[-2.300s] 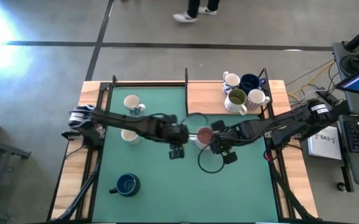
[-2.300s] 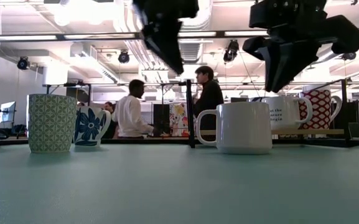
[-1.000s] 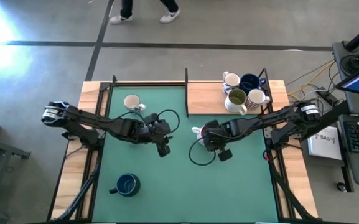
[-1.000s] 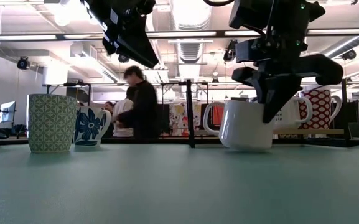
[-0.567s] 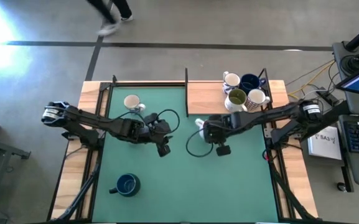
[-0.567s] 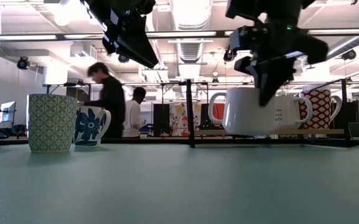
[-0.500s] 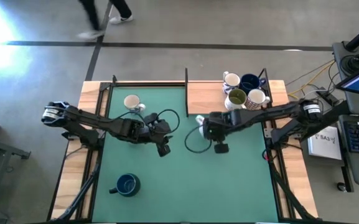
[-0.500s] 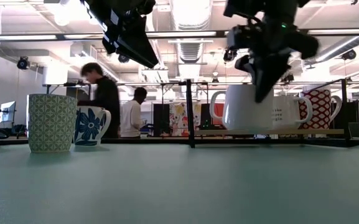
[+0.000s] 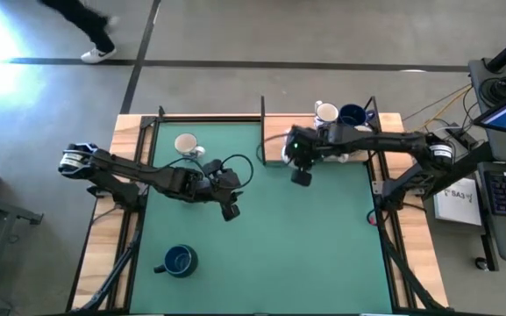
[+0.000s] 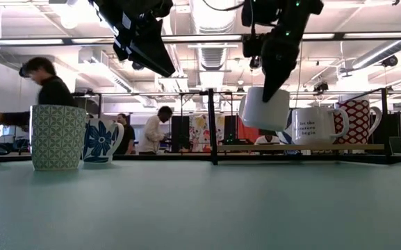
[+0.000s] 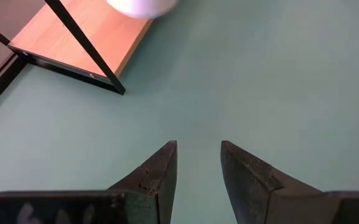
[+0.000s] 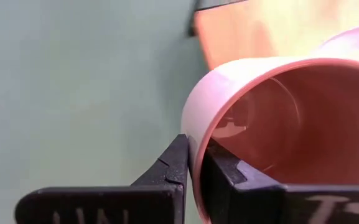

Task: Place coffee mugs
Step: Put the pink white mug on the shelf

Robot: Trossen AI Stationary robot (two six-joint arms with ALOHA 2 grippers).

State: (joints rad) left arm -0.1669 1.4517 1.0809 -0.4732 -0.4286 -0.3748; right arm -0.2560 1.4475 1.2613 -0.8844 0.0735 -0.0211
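Your right gripper (image 12: 193,163) pinched on pink mug (image 12: 260,118) rim, lifted off mat (image 9: 323,237); left gripper (image 11: 198,165) fingers apart, empty.

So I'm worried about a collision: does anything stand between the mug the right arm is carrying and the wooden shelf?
Nothing visible blocks it. The right gripper, jaws shut on the rim of the pink-lined mug, holds it in the air at the wooden shelf edge. The other mugs crowd the shelf's far right end; a black post stands close by.
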